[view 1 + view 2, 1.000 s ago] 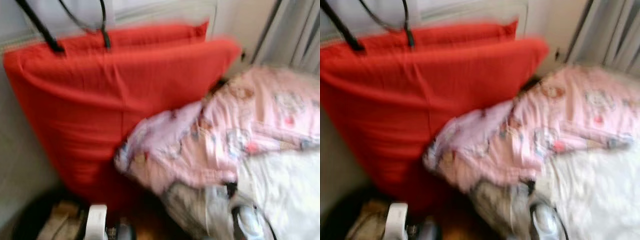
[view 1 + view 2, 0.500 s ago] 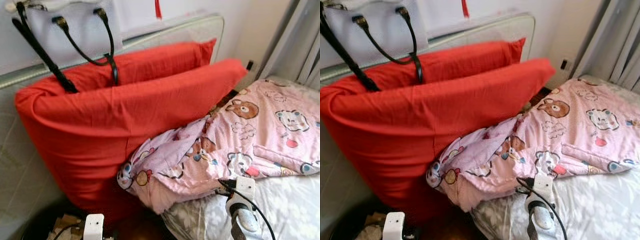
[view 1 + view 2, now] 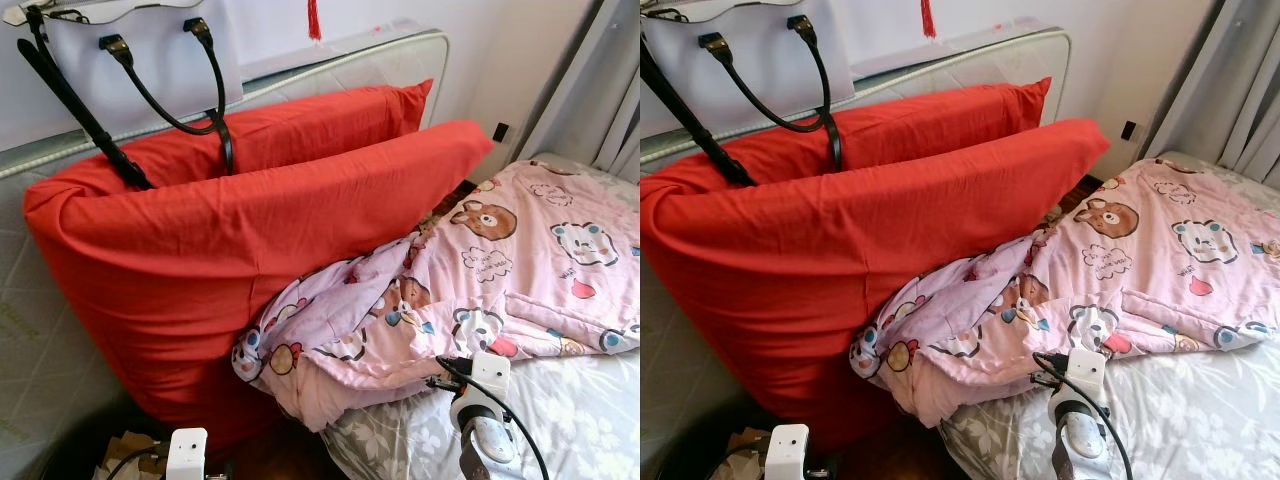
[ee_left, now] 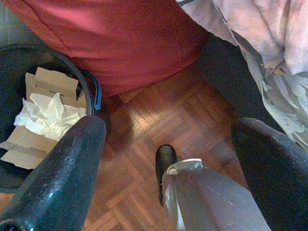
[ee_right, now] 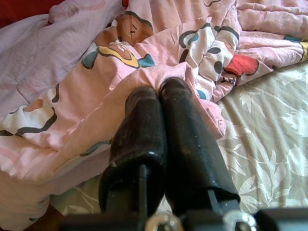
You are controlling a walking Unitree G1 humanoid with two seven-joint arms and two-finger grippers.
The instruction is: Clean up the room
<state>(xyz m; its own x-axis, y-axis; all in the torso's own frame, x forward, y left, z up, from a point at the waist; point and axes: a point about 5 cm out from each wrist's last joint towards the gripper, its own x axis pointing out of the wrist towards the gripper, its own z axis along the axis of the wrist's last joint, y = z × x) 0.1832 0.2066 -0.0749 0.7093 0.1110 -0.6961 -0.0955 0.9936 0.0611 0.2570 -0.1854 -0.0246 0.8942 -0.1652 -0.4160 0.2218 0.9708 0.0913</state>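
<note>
My right gripper (image 5: 161, 91) has its two black fingers pressed together with a fold of the pink cartoon quilt (image 3: 480, 280) at their tips; I judge it a pinch on the cloth, taken at the rumpled edge because that is the loose part I can drag flat. The quilt lies bunched on the bed (image 3: 570, 420), its crumpled corner spilling off the side against the red pillow (image 3: 250, 250). That pillow leans upright against the mattress (image 3: 380, 60) behind it, a black-handled bag (image 3: 150, 60) just above. My right arm reaches low and forward over the sheet. My left gripper (image 4: 168, 144) hangs spread wide over the parquet floor (image 4: 139, 125) below the pillow, near a black bin (image 4: 89, 91) holding cardboard and tissue.
</note>
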